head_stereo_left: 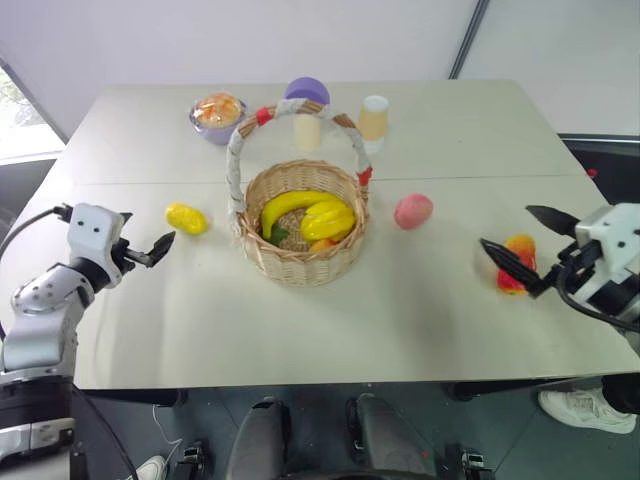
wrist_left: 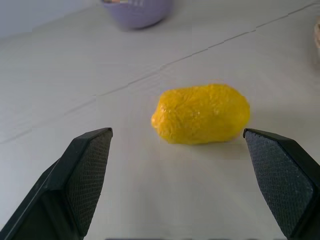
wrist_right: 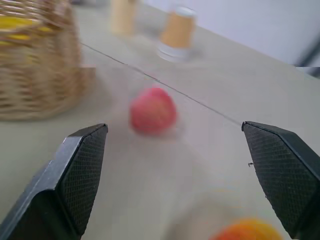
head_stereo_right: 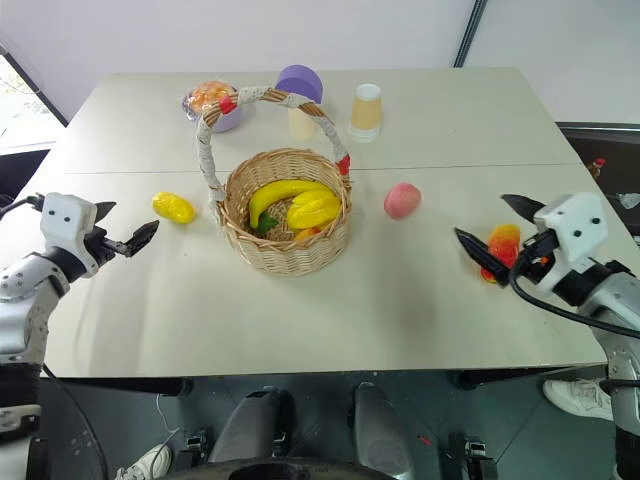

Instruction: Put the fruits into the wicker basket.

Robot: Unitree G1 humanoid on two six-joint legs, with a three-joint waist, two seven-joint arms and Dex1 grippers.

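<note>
Nearest the camera, two black grippers with textured, wedge-shaped fingers stand spread wide and empty: the left gripper (head_stereo_left: 150, 247) just short of the crinkled yellow lemon (head_stereo_left: 187, 218), the right gripper (head_stereo_left: 525, 243) well above the red-orange mango (head_stereo_left: 518, 262). A third fruit, the smooth pink peach (head_stereo_left: 413, 211), lies on the pale table (head_stereo_left: 420, 310) just right of the round woven wicker basket (head_stereo_left: 300, 262), which already holds a banana (head_stereo_left: 290, 205). Behind stand two paper cups (head_stereo_left: 374, 117), well apart from the fruits.
</note>
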